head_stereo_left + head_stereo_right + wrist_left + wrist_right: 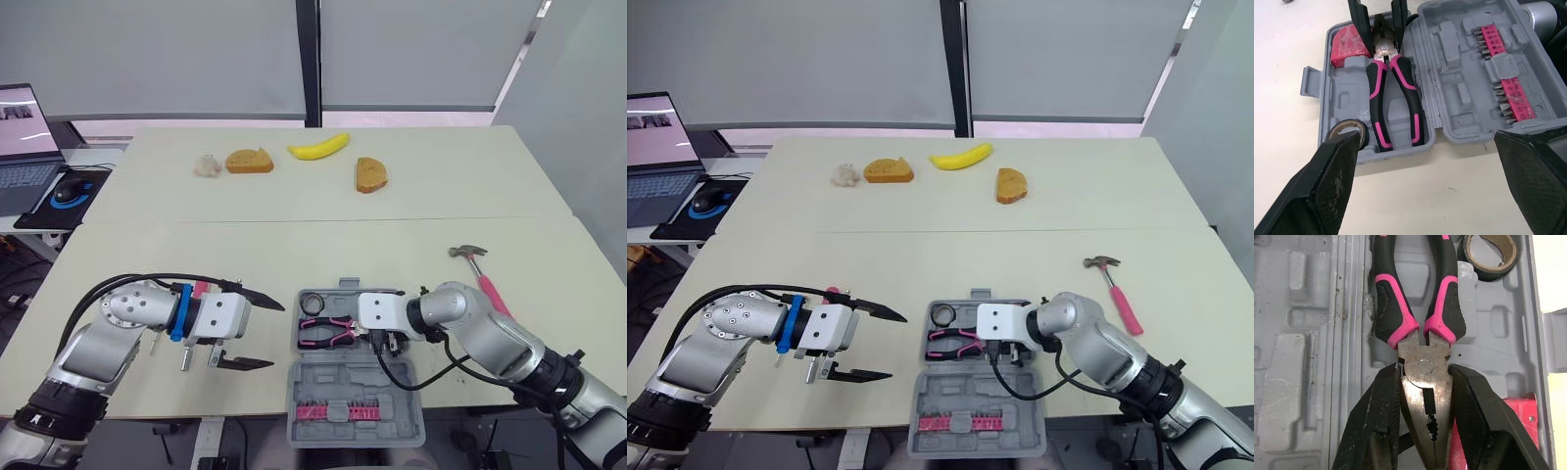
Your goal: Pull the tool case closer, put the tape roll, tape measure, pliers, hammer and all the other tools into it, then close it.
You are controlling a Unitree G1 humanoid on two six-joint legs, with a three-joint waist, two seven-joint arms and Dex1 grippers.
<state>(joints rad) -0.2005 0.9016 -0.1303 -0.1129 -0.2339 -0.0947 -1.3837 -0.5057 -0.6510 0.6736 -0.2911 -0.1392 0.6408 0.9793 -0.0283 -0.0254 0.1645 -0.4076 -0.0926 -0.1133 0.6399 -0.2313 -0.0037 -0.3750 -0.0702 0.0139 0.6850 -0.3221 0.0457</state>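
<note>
We were seating the pliers [1406,98] in the tool case [392,392], the right gripper [1425,382] pinching their head between its fingers, the left gripper [277,335] idle with fingers spread. Next, we judged, came a clean release, then the hammer [480,269].

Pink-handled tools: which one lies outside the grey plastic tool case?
The steel-headed hammer with the pink handle, on the table right of the grey case; the black-and-pink pliers lie inside it, gripped by the right gripper.

- My left arm [98,343] reaches inward, forearm level; the left gripper [253,331] has its fingers spread wide, holding nothing.
- My right arm [490,338] bends across to the left; the right gripper [1425,377] is clamped on the pliers [1396,318] at their metal head.
</note>
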